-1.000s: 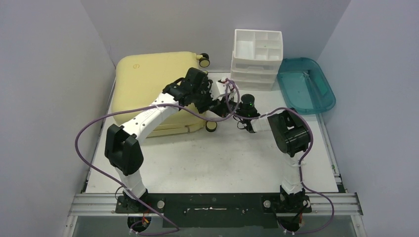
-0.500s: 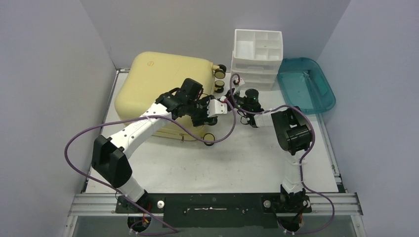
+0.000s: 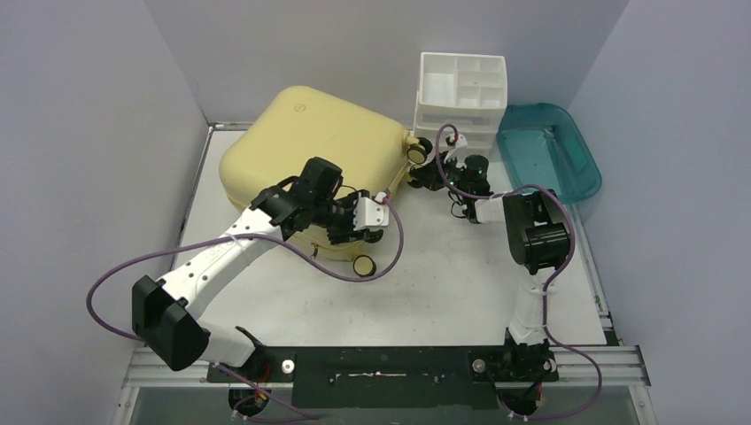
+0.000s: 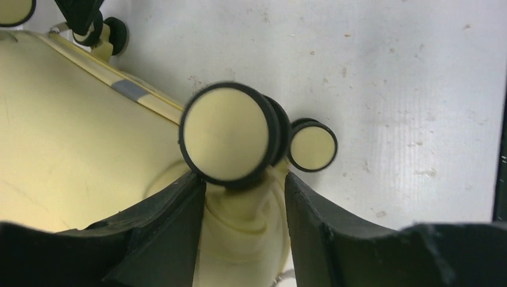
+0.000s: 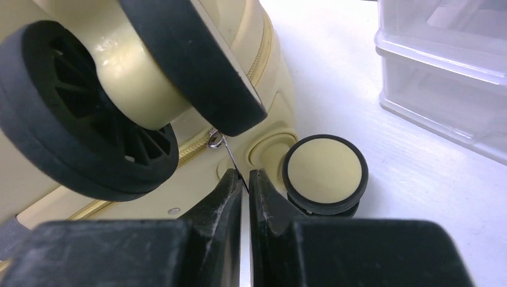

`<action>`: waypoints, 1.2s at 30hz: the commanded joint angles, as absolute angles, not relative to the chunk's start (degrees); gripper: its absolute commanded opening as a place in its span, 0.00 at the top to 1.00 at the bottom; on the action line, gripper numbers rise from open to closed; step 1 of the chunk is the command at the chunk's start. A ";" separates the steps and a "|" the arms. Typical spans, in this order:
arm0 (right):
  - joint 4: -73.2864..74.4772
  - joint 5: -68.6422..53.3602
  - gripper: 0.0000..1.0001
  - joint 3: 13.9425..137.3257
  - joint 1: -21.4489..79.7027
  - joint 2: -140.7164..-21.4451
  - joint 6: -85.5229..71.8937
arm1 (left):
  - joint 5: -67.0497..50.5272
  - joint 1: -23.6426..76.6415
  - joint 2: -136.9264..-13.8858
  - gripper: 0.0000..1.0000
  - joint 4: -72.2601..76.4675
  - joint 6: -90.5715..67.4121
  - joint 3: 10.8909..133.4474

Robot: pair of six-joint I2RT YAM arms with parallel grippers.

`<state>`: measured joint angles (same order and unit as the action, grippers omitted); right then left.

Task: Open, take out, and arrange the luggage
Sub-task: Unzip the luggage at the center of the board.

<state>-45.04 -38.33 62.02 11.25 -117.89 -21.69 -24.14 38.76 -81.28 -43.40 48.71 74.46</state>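
Observation:
The luggage (image 3: 310, 133), a pale-yellow hard-shell suitcase, lies closed and turned at an angle at the back left, its wheel end facing right. My left gripper (image 3: 361, 237) reaches in at the near right corner. In the left wrist view its jaws (image 4: 245, 179) close on the yellow stem under a yellow-and-black wheel (image 4: 226, 133). My right gripper (image 3: 425, 173) is at the far right corner beside another wheel (image 3: 414, 155). In the right wrist view it (image 5: 246, 176) is shut on the thin metal zipper pull (image 5: 230, 158) hanging from the zip seam, between two wheels (image 5: 324, 169).
A white drawer organizer (image 3: 460, 88) stands at the back, just right of the luggage's far wheel, and shows close by in the right wrist view (image 5: 442, 72). A teal plastic tray (image 3: 545, 150) lies at the back right. Grey walls enclose the table on three sides.
The luggage has swung round and shifted right, its wheel end now nearer the organizer. My right gripper moved back and right with the zipper pull; my left gripper moved toward me along the wheel end.

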 commanded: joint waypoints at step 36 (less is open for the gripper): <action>-34.23 -32.23 0.71 61.69 13.47 -111.16 -8.67 | 10.50 22.49 -59.12 0.24 -41.62 19.84 68.76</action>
